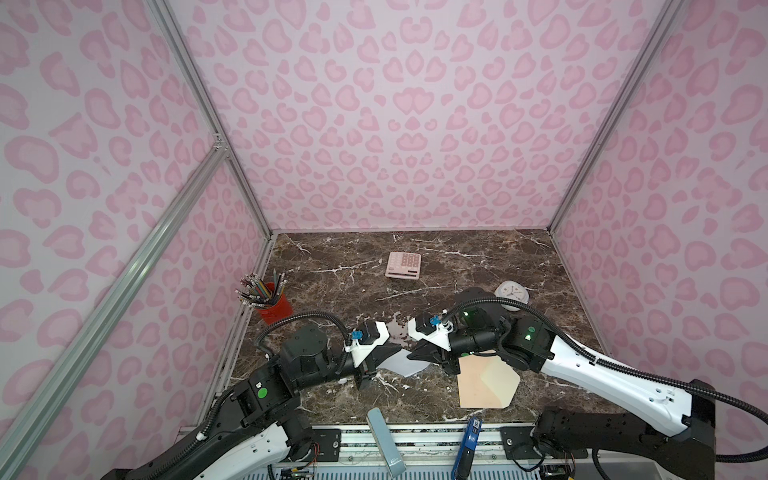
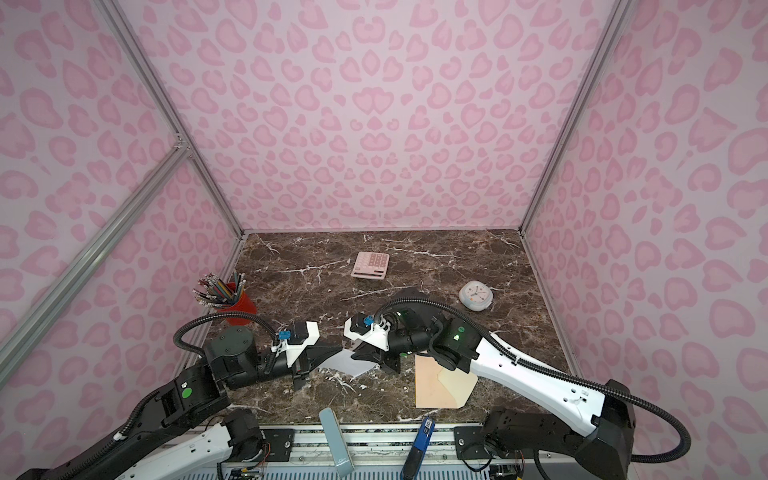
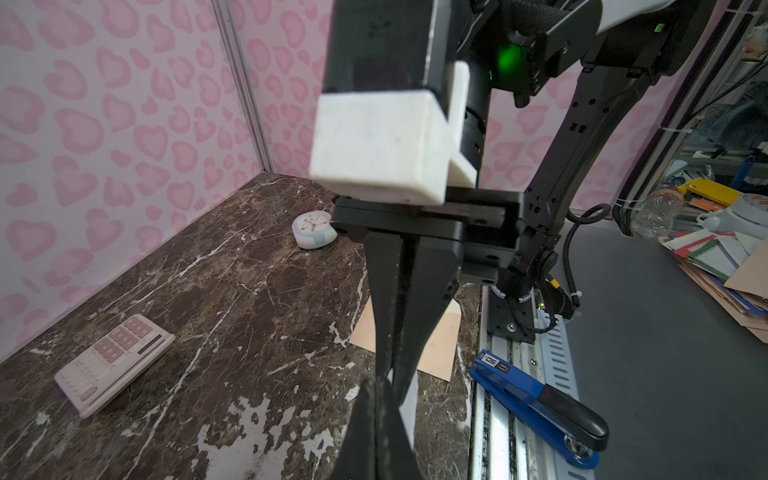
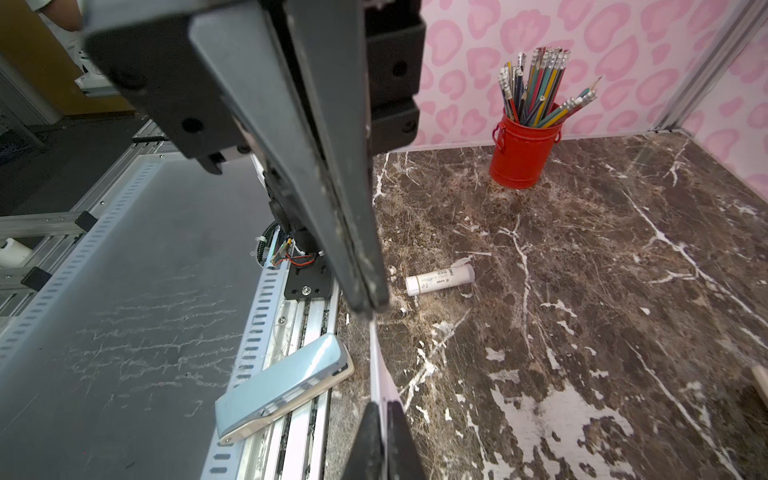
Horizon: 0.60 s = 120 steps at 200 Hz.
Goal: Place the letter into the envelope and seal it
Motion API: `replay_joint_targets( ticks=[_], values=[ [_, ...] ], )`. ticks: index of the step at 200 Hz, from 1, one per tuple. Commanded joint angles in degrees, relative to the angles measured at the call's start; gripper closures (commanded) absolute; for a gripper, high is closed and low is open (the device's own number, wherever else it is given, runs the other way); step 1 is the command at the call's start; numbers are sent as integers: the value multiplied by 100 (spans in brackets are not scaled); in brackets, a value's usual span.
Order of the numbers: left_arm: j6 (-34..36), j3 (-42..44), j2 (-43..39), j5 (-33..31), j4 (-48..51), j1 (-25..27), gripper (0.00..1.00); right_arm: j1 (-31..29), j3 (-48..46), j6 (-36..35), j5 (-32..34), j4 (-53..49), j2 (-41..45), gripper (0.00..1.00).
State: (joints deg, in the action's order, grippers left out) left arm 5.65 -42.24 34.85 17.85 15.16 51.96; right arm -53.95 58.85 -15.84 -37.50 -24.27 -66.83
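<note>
The white letter hangs above the marble table at the front middle, held between both grippers. My left gripper is shut on its left end, and my right gripper is shut on its right end. In the right wrist view the letter shows edge-on, running from my right gripper up to the left gripper's tips. The left wrist view shows a white strip of letter beside my left gripper. The peach envelope lies flat at the front right, its cream flap open, partly under my right arm.
A pink calculator lies at the back middle and a white clock at the right. A red pencil cup stands at the left edge. A glue stick lies on the table. A blue stapler and a grey-blue case rest on the front rail.
</note>
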Motion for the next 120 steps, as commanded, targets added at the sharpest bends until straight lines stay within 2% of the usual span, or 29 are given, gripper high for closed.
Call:
replay_joint_targets(
  ticks=[1,14,48,55,61,69,84,120],
  values=[
    [85,-56,-39,-42,-59,-2,96,14,-112,-22,128,-95,42,96],
    [85,-51,-49,-61,-52,-2,96,41,-147,1,115,-105,64,100],
    [94,-36,-92,-87,-53,-2,96,101,-238,-8,121,-192,86,100],
    [94,-39,-93,-88,-50,-2,96,99,-264,-3,184,-192,99,86],
    [94,-38,-93,-88,-48,-2,96,103,-297,-10,236,-177,115,83],
    [90,-39,-93,-97,-48,-2,96,105,-322,-21,235,-176,141,86],
    [93,-31,-101,-106,-48,-2,96,139,-367,-25,202,-188,171,100],
    [77,-21,-119,-120,-48,-2,96,200,-476,-34,225,-184,239,100]
  ],
)
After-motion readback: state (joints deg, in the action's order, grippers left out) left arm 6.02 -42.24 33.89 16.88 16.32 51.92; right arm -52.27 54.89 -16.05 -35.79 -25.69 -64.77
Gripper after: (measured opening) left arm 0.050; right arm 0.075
